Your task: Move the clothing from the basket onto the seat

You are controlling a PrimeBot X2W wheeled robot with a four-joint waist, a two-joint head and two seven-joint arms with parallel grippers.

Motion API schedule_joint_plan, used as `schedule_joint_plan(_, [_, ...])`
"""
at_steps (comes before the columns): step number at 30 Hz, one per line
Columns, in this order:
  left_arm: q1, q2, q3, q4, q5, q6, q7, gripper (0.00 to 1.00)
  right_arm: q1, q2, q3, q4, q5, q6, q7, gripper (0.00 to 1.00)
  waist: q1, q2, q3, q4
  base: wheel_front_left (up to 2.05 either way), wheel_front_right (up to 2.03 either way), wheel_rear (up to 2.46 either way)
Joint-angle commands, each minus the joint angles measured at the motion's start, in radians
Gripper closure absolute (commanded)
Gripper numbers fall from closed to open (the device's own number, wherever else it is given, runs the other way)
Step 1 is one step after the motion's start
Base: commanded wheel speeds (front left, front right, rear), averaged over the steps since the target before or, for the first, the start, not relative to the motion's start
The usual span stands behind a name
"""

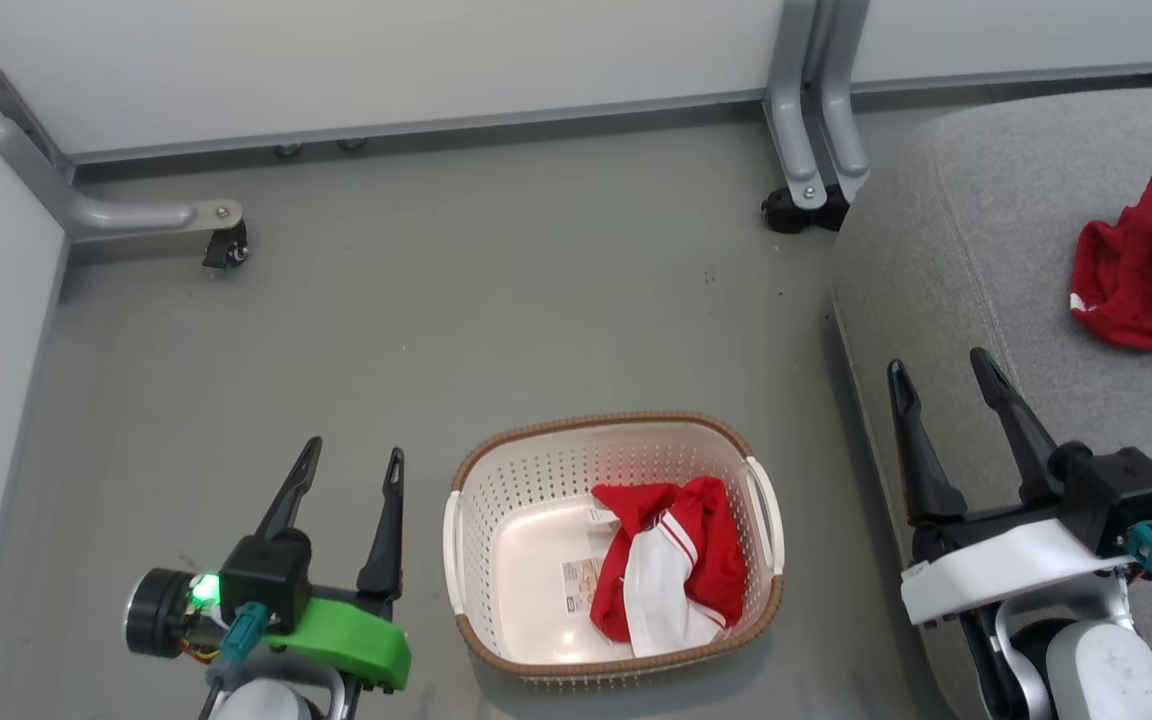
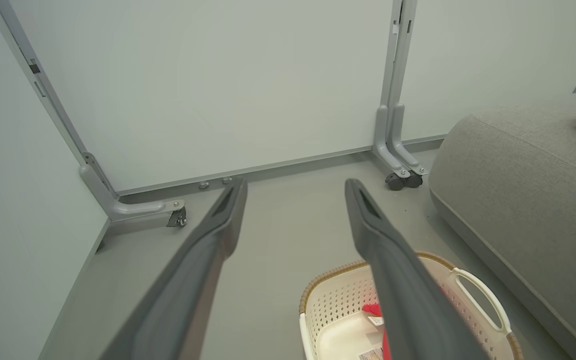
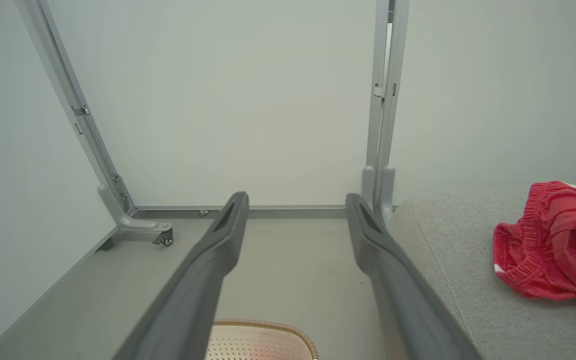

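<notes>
Red-and-white garment point(image 1: 671, 570): crumpled in right half of basket point(image 1: 526, 470), beside sticker label point(image 1: 581, 580) on basket bottom
Second red garment point(image 1: 1141, 270): lying on seat point(image 1: 966, 230), well right of basket
Basket: on floor point(image 1: 436, 300), near seat edge
Left hand point(image 1: 354, 450): fingers spread, empty, left of basket
Right hand point(image 1: 938, 362): fingers spread, empty, over seat edge

Staged laboratory test enclosure, not a home: pale partition panels point(image 1: 386, 60) on grey castored feet point(image 1: 136, 215) wall in a smooth grey floor point(image 1: 536, 300) beside one upholstered seat point(image 1: 956, 230).
</notes>
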Motion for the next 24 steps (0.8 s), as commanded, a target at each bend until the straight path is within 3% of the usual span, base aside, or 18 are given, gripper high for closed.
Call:
schedule_joint_plan(1, [-0.035, -0.008, -0.012, 0.014, 0.012, -0.013, 0.0, 0.0, -0.025, -0.001, 0.001, -0.01, -0.003, 0.0, -0.006, 0.0, 0.0, -0.0001, 0.074, -0.03, 0.0, 0.0, 0.0])
schedule_joint_plan(11, [-0.263, -0.091, -0.144, 0.192, 0.072, -0.112, 0.0, 0.0, -0.168, -0.001, 0.019, -0.046, 0.01, 0.0, -0.052, 0.0, 0.0, -0.0001, 0.296, -0.112, 0.0, 0.0, 0.0])
schedule_joint_plan(24, [-0.537, -0.13, -0.29, 0.454, 0.115, -0.171, 0.014, 0.0, -0.306, 0.0, 0.025, -0.052, 0.056, 0.0, -0.15, 0.0, 0.0, -0.0001, 0.59, -0.254, 0.0, 0.0, 0.0])
